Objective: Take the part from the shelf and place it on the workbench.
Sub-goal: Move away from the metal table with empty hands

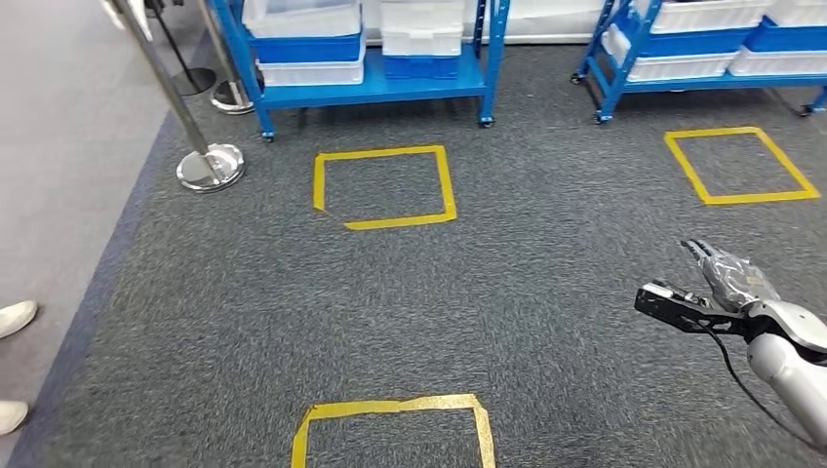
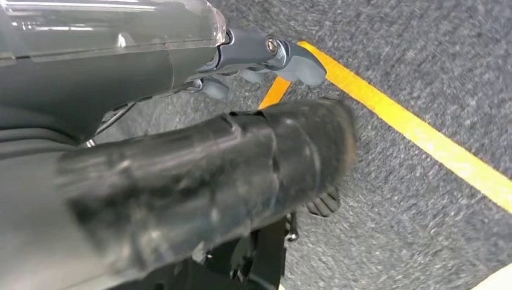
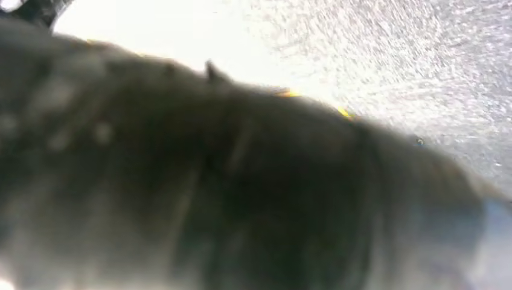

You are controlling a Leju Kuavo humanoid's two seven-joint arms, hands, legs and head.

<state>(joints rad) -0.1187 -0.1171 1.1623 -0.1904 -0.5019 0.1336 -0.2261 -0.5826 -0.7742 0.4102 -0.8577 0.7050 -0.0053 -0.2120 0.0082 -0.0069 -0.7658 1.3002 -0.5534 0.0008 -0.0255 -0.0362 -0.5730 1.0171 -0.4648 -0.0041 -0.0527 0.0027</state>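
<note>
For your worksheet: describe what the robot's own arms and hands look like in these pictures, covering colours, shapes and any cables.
In the head view the right arm is a smooth silver tube with a thin black cable along it. The right hand has a grey, glossy back and black fingers. In the left wrist view the left hand shows a clear cover, a thick dark thumb and grey fingers.

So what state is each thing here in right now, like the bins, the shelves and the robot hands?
Right robot hand: fingers apart, holding nothing.
Left robot hand: open, holding nothing.
White and blue plastic bins: stacked on the blue metal shelf.
Yellow tape square: flat on carpet.
</note>
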